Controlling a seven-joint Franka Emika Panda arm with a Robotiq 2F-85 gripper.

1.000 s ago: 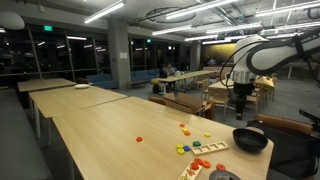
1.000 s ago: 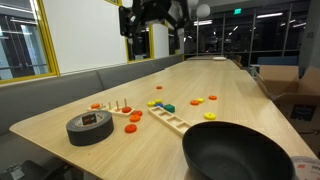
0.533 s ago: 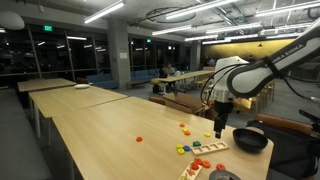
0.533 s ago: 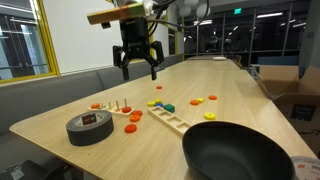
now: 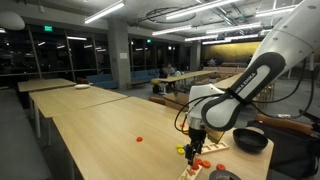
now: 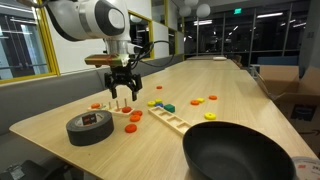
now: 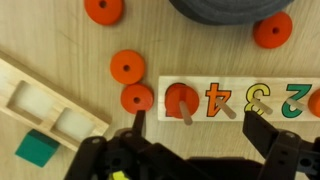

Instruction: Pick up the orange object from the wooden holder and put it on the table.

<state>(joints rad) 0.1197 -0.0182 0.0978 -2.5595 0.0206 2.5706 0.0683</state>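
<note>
In the wrist view an orange disc sits on a peg at one end of the wooden holder, beside the painted numbers 4, 3 and 2. My gripper is open and empty, its fingers straddling that disc and the peg next to it. In both exterior views the gripper hangs just above the holder on the long light-wood table. The disc on the peg can be made out in the second of them.
Loose orange discs lie beside the holder. A dark tape roll is right next to it. A wooden tray lies beside a green block. A black bowl stands near the table edge.
The arm has swung across the table and come down from high above it to just over the holder's pegs. The gripper stays open.
</note>
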